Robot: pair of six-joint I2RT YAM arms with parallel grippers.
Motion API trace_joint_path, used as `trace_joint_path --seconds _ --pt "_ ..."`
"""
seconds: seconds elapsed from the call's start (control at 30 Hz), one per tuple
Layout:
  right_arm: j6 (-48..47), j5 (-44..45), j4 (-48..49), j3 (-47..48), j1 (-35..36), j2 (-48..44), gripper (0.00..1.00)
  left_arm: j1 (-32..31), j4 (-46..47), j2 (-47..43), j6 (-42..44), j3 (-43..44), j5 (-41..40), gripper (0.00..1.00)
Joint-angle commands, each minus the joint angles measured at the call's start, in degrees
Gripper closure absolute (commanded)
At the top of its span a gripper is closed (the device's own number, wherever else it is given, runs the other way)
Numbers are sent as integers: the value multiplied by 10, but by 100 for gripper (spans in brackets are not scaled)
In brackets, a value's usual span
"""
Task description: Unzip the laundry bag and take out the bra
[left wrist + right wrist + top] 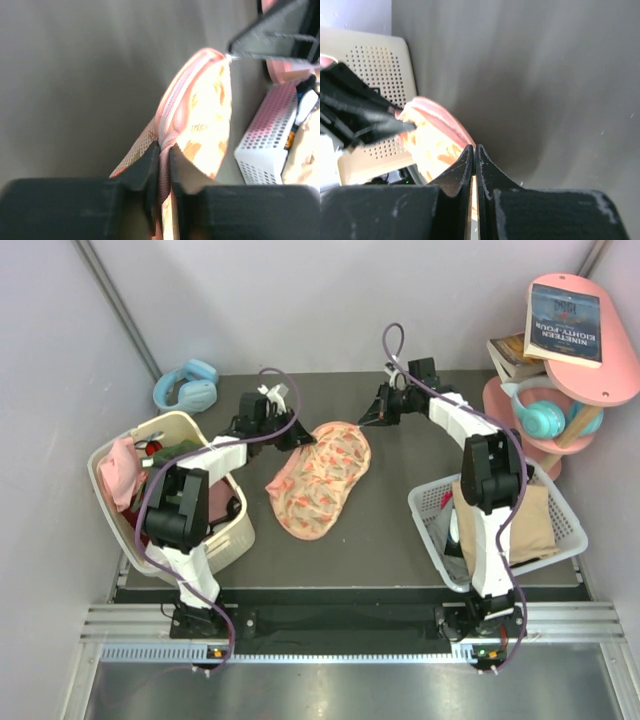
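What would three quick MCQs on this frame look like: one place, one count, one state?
1. Where is the laundry bag?
A. held up between the two arms
B. inside a basket
C. on the shelf

2. How many pairs of headphones show?
A. one
B. two
C. four

3. The left gripper is:
A. open above the bag
B. shut on the bag's edge
C. inside a basket

Answers:
1 A: the top view shows it held up over the dark tabletop.
2 B: there is a blue pair by the far wall and a teal pair on the pink shelf.
3 B: the left wrist view shows both fingers pinching the pink trim.
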Motion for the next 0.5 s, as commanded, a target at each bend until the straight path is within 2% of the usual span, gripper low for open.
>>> trace_joint_path --seconds 0.0,0.07,0.1,0.17,0.2,0.3,0.37,0.47 --pt "-7 24 15 41 -22 22 100 -12 -17 -32 7 -20 63 64" --pt "-2 21 28 40 -21 25 100 -14 -54 -31 27 -17 85 47" --pt "-3 14 31 38 -21 25 100 -14 -70 -29 38 -8 94 30" --pt "-8 9 38 29 -20 22 100 -14 -114 -25 92 10 86 22" --pt "-11 6 42 26 -18 19 100 -14 -156 -24 109 32 73 21" --pt "-24 0 45 7 -16 9 100 -14 -195 -21 152 79 -2 18" --pt "-30 -9 50 -11 -15 1 100 -13 -194 -10 160 105 -32 17" --pt "-41 -18 54 -31 -11 -9 100 -14 -166 21 152 157 -26 16"
